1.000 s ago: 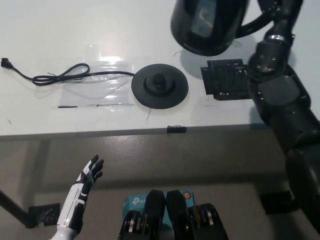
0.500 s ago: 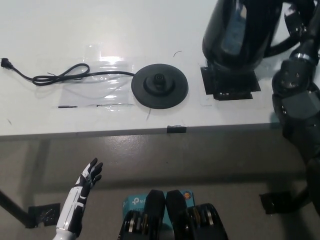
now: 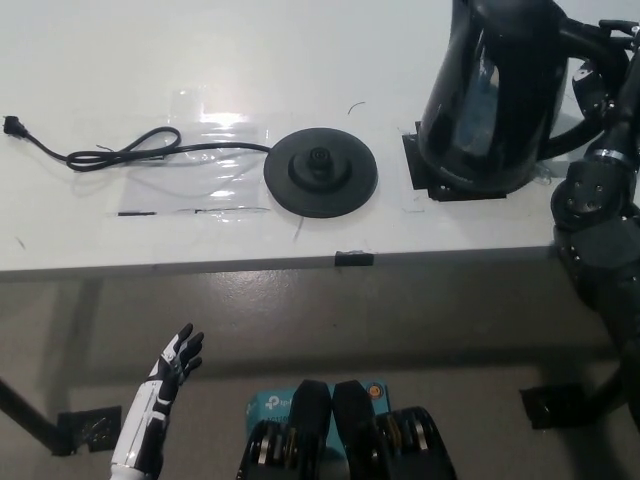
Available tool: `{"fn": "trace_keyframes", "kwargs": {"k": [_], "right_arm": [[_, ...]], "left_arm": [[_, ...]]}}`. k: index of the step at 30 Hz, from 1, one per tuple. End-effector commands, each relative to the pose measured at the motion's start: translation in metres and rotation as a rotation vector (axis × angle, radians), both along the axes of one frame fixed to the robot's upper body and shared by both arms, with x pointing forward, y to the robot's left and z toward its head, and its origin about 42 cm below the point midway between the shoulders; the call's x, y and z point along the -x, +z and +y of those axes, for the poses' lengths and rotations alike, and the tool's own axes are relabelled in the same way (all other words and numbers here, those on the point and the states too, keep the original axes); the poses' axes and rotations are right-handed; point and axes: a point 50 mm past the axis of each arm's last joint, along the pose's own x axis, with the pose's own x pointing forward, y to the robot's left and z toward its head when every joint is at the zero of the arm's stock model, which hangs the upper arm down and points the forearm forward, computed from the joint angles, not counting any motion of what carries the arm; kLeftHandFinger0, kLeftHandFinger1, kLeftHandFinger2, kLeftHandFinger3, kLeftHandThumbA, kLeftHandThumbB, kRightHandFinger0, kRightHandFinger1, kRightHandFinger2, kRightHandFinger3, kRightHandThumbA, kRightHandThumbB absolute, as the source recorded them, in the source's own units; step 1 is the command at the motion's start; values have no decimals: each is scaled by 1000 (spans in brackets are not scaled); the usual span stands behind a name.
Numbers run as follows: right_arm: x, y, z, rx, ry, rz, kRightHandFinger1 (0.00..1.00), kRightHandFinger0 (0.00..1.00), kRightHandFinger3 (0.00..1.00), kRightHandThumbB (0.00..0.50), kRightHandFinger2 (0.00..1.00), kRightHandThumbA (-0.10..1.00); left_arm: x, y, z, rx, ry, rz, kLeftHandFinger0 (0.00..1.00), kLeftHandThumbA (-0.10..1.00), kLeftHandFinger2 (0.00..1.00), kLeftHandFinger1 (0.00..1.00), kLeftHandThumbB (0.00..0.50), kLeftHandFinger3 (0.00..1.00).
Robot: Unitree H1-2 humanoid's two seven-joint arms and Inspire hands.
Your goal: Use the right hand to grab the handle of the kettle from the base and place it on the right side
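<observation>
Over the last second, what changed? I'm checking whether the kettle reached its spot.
The kettle, carried by the right hand, moved right and down to just above the black patch, now upright. The base, cord and left hand stayed put.

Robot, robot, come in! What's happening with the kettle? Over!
Right hand at kettle handle. Kettle upright just above black patch, off base. Left hand open, low. Nothing blocking.

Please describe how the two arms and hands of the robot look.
The left hand is white with dark fingers and dark strips along its slim white forearm. The right arm is all black, built of thick, rounded segments; a metallic ring sits near its wrist, by the right hand.
</observation>
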Motion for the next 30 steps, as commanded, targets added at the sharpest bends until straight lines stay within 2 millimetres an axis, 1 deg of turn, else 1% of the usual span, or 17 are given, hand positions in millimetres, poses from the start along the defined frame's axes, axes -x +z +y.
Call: {"fn": "trace_keyframes", "kwargs": {"k": [1,2,3,4,5,6,7,8,13,15,18,20,21,24,25,27,30], "right_arm": [[-3,32,-9,16,-3,-154,46,0,595,144,469,-100],[-4,32,-8,13,20,-142,286,164,839,223,725,75],[-6,32,-8,4,84,-116,578,423,1000,305,956,323],[-8,32,-8,-2,197,-82,1000,920,1000,360,1000,497],[-8,31,-7,-2,239,-69,1000,949,1000,363,1000,502],[-9,32,-9,31,277,-48,1000,1000,1000,461,1000,654],[-10,34,-9,46,291,-41,1000,1000,1000,475,1000,671],[-10,38,-9,90,318,-36,1000,1000,1000,496,1000,744],[-10,53,-7,159,383,-65,1000,1000,1000,494,1000,825],[-9,58,-5,173,404,-81,1000,1000,1000,467,1000,803],[-7,62,-2,191,446,-90,1000,1000,1000,497,1000,861],[-5,63,0,205,466,-98,1000,1000,1000,490,1000,877],[-3,61,2,215,482,-98,1000,1000,1000,497,1000,905],[1,64,7,168,536,-127,1000,1000,1000,500,1000,942],[3,65,8,159,549,-138,1000,1000,1000,492,1000,984],[5,67,10,140,551,-148,1000,1000,1000,500,1000,1000],[14,70,12,19,564,-179,1000,1000,1000,496,1000,1000]], "left_arm": [[4,3,6,19,2,-37,1000,1000,1000,1000,500,1000],[3,4,7,19,7,-40,1000,1000,1000,1000,500,1000],[2,5,8,17,11,-43,1000,1000,1000,1000,500,1000],[4,5,8,19,11,-44,1000,1000,1000,1000,500,1000],[6,5,8,20,12,-41,1000,1000,1000,1000,500,1000],[6,4,9,21,15,-39,1000,1000,1000,1000,500,1000],[5,4,9,21,16,-40,1000,1000,1000,1000,500,1000],[5,4,9,29,13,-38,1000,1000,1000,1000,500,1000],[6,2,10,16,16,-30,1000,1000,1000,1000,500,1000],[6,1,9,21,16,-28,1000,1000,1000,1000,500,1000],[7,0,8,24,20,-26,1000,1000,1000,1000,500,1000],[10,-1,8,29,20,-22,1000,1000,1000,1000,500,1000],[13,-1,9,24,22,-21,1000,1000,1000,1000,500,1000],[12,2,12,24,24,-30,1000,1000,1000,1000,500,1000],[12,2,12,25,24,-31,1000,1000,1000,1000,500,1000],[9,3,13,21,27,-35,1000,1000,1000,1000,500,1000],[10,2,13,20,25,-31,1000,1000,1000,1000,500,1000]]}}
